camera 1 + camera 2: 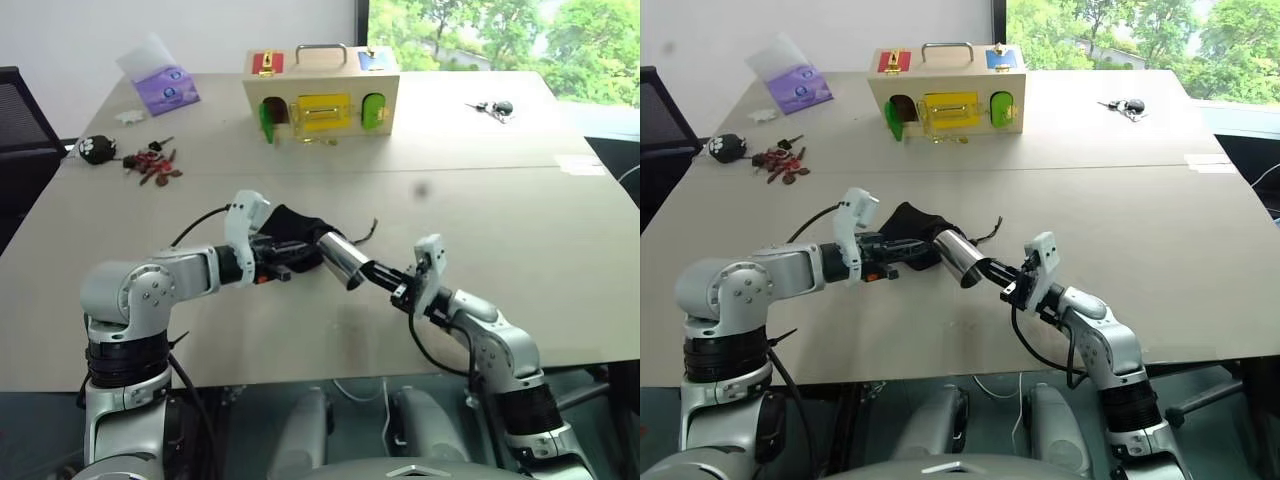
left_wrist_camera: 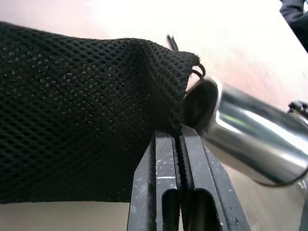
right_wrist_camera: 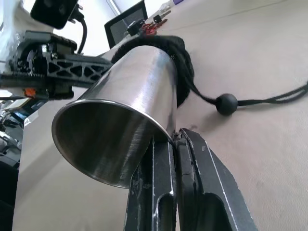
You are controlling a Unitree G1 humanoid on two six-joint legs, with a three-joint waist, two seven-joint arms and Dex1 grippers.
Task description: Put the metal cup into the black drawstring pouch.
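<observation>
Metal cup [image 1: 342, 259]: shiny, smooth-sided steel cylinder, tilted, held above the bench between the two arms; its closed end sits at the pouch mouth, its open rim faces the right arm.
Cup, hidden part: the far end is ringed by black fabric in the right wrist view; how deep it sits inside cannot be told.
Black drawstring pouch [image 1: 290, 237]: soft open-weave mesh, slumped and creased, its mouth turned toward the cup; the part nearest the left end effector is covered by the arm in the head views.
Cord [image 3: 269, 99]: thin black string running from the pouch mouth through a small round black bead [image 3: 226, 103], trailing on the bench and cut off at the picture edge.
Left end effector [image 2: 180, 144]: fingers together, clamped on the mesh edge at the pouch mouth, just beside the cup.
Right end effector [image 3: 174, 139]: fingers together, pinching the wall of the cup at its open rim, one inside and one outside.
Bench [image 1: 520, 230]: pale, matt, flat top with a seam across it.
Wooden box [image 1: 322, 95]: light wood with a metal handle and coloured latches, at the far side.
Far left items: purple tissue packet [image 1: 166, 88], small black-and-white paw-print item [image 1: 97, 149], a dark red clutter [image 1: 150, 165] too small to identify.
Far right: dark keys [image 1: 493, 108], detail unclear.
</observation>
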